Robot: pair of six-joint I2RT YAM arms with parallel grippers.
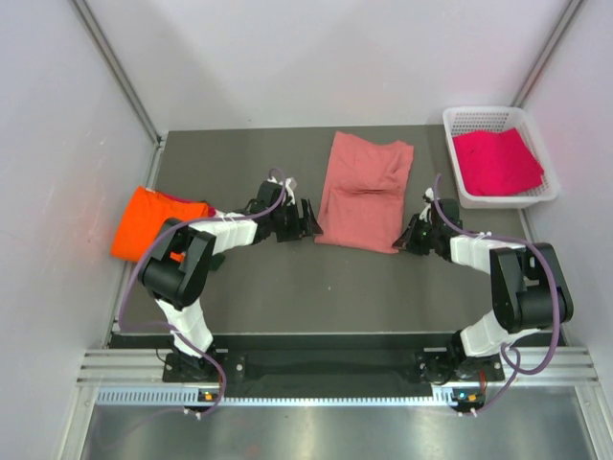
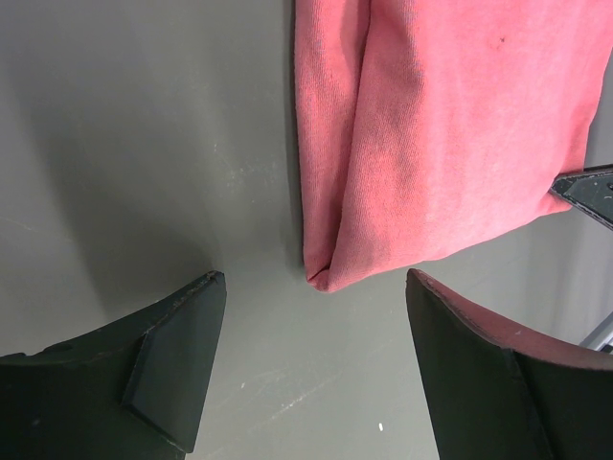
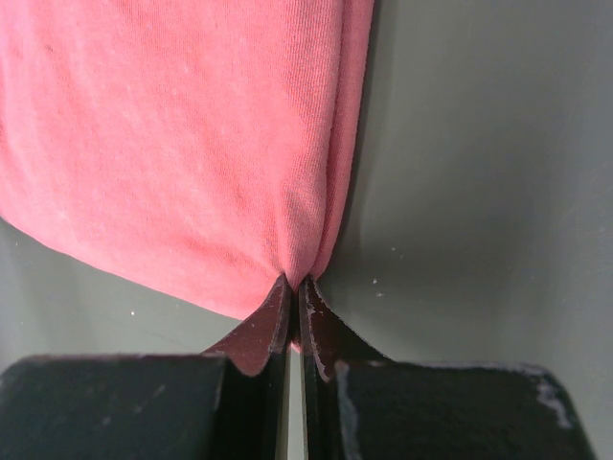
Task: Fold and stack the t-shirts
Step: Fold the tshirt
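One salmon-pink t-shirt (image 1: 364,190) lies partly folded in the middle of the worktop (image 1: 287,278). The right tool (image 3: 295,285) pinches its near right corner. The left tool (image 1: 306,218) gapes wide and empty beside the opposite corner, probably so both can lift together.

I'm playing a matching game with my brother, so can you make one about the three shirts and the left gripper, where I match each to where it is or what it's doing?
Column one:
1. salmon-pink t-shirt
2. orange t-shirt
3. magenta t-shirt
4. left gripper

Column two:
A. lying in the white mesh basket
B. open, holding nothing
C. corner pinched by the right gripper
D. at the left edge of the table

Pairs: 1-C, 2-D, 3-A, 4-B.
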